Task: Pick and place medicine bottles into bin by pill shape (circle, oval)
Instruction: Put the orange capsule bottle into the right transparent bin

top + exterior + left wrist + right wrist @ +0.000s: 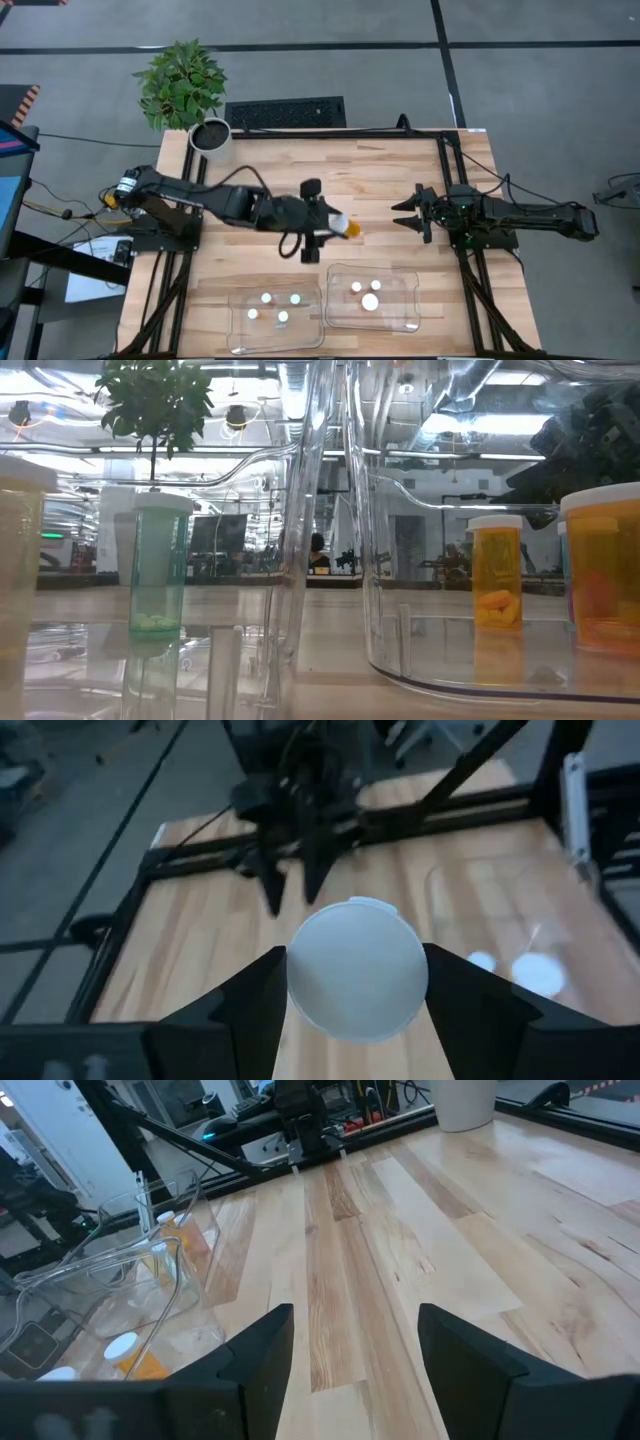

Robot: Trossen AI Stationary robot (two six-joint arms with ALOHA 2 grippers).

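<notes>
My left gripper [338, 226] hangs over the middle of the table, shut on a medicine bottle [350, 230] with an orange body and a white cap. In the left wrist view that cap [357, 970] fills the gap between the fingers. Four white-capped bottles stand in the left clear bin [240, 300] and three in the right one [405, 275]. The low view shows a green bottle [158, 565] and orange bottles [497, 572] upright on the bin floors. My right gripper [405, 215] waits open at the table's right side, nothing between its fingers [265, 1350]. My left gripper has the bottle pinched between its two fingers [262, 995], one on each side at the cap end [300, 982]. The fingers slant downward, coming from the table's left. The bottle is lifted clear of the table, tilted, its cap turned back toward the wrist.
A white plant pot [210, 137] with a green plant [182, 82] stands at the far left corner. A black frame rail [447, 190] runs along the table's right side. Bare wood lies between the grippers and the bins.
</notes>
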